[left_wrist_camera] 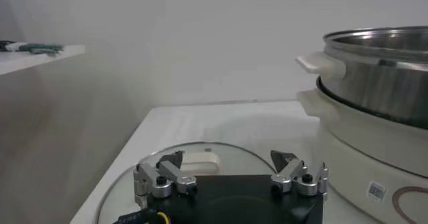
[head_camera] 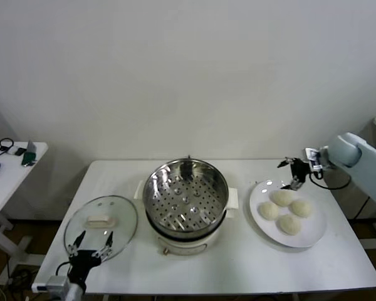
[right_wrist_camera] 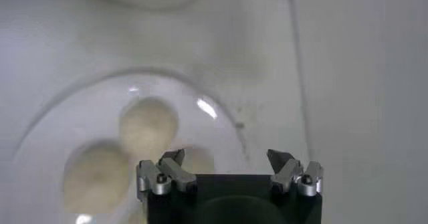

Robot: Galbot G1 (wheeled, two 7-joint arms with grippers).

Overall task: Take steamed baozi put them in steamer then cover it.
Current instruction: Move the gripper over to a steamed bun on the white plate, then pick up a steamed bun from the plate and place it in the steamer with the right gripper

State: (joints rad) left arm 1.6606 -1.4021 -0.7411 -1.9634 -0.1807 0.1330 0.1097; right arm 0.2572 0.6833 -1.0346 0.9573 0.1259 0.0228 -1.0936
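Head view: right hand (head_camera: pixel 294 174) hovers with fingers spread wide and nothing in them, four steamed baozi (head_camera: pixel 283 211) just below it on a white plate (head_camera: pixel 313 236). Left hand (head_camera: pixel 91 243), also open and holding nothing, sits over the near edge of the cover (head_camera: pixel 101 222), which lies on the worktop (head_camera: pixel 238 263) beside the steamer (head_camera: pixel 185 199).

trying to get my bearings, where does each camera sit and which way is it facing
Head view: high on the robot, looking down at the table; both arms show.
Left wrist view: low behind the open left gripper, facing over the cover toward the wall, steamer at the right edge.
Right wrist view: above the open right gripper, looking down on the steamed baozi on the plate.
Shared: head and left wrist both show cover and steamer.
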